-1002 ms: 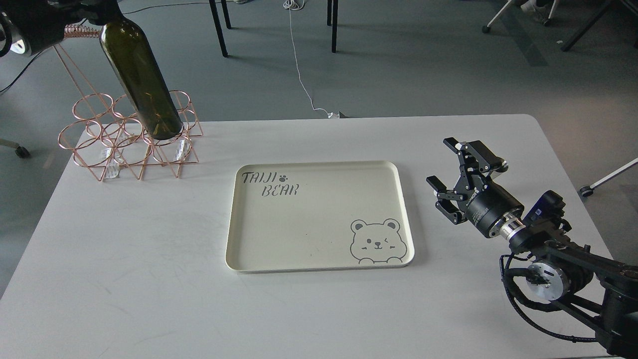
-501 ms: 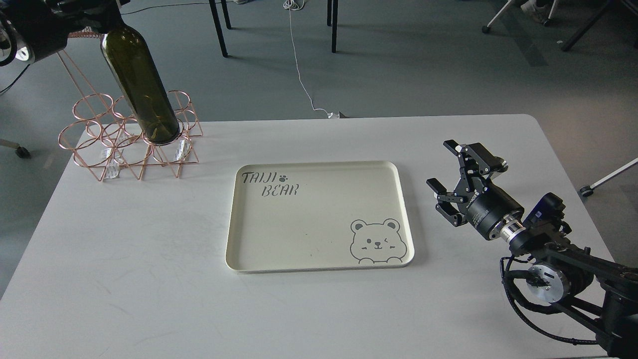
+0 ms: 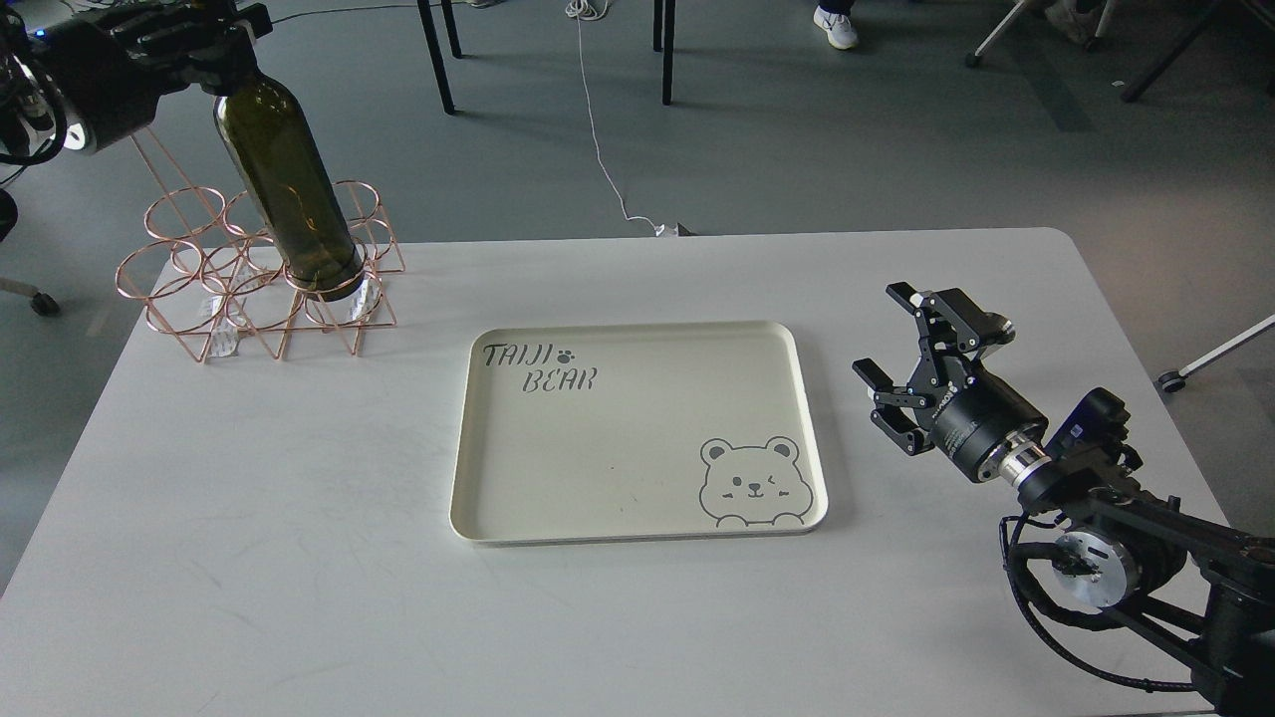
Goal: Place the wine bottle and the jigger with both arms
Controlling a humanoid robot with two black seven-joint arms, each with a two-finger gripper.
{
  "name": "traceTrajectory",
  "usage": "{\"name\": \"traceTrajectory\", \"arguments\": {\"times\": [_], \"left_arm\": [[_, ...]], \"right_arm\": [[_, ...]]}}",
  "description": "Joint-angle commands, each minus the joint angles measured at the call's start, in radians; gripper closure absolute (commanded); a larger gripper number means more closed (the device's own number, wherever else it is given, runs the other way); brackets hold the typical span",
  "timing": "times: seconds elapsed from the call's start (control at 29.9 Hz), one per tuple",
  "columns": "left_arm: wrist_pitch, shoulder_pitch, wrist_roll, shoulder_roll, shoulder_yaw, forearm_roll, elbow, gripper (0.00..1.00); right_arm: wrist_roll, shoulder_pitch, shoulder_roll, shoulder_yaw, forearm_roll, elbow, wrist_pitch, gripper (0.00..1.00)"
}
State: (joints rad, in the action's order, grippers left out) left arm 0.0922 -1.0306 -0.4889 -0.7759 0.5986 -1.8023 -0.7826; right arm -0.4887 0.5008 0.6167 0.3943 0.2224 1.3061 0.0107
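I am gripping the wine bottle point(image 3: 287, 189) by its neck with my left gripper point(image 3: 214, 45), tilting its base into the copper rack point(image 3: 254, 279) ring, while my right gripper point(image 3: 911, 349) is waiting open and empty beside the tray point(image 3: 637, 518).

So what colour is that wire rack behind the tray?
Rose-gold, copper-toned wire rack, clearest in the head view.

Wine bottle point(image 3: 289, 184) neck hidden – left gripper point(image 3: 204, 50) fingers indistinct.
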Motion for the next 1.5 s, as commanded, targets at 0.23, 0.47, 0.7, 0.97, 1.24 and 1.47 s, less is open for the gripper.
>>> {"name": "traceTrajectory", "arguments": {"times": [0.23,0.47,0.7,0.97,1.24,1.47], "left_arm": [[-0.005,0.044,0.0,0.029,0.001,0.0,0.0,0.78],[-0.037,0.087,0.0,0.029,0.003,0.001,0.0,0.76],[-0.038,0.107,0.0,0.029,0.004,0.001,0.0,0.68],[-0.038,0.116,0.0,0.043,0.004,0.001,0.002,0.53],[-0.038,0.112,0.0,0.038,0.017,0.02,-0.003,0.06],[-0.032,0.032,0.0,-0.017,0.023,0.066,-0.041,0.02]], "right_arm": [[0.0,-0.001,-0.002,0.001,0.0,-0.001,0.0,0.02],[0.0,-0.001,-0.002,0.001,0.0,-0.001,0.0,0.02],[0.0,-0.002,-0.002,0.001,0.0,-0.002,0.0,0.02],[0.0,-0.002,-0.002,0.001,0.0,-0.002,0.0,0.02],[0.0,-0.001,-0.002,0.001,0.0,-0.002,0.0,0.02],[0.0,-0.001,-0.002,0.003,0.0,-0.002,0.0,0.02]]}}
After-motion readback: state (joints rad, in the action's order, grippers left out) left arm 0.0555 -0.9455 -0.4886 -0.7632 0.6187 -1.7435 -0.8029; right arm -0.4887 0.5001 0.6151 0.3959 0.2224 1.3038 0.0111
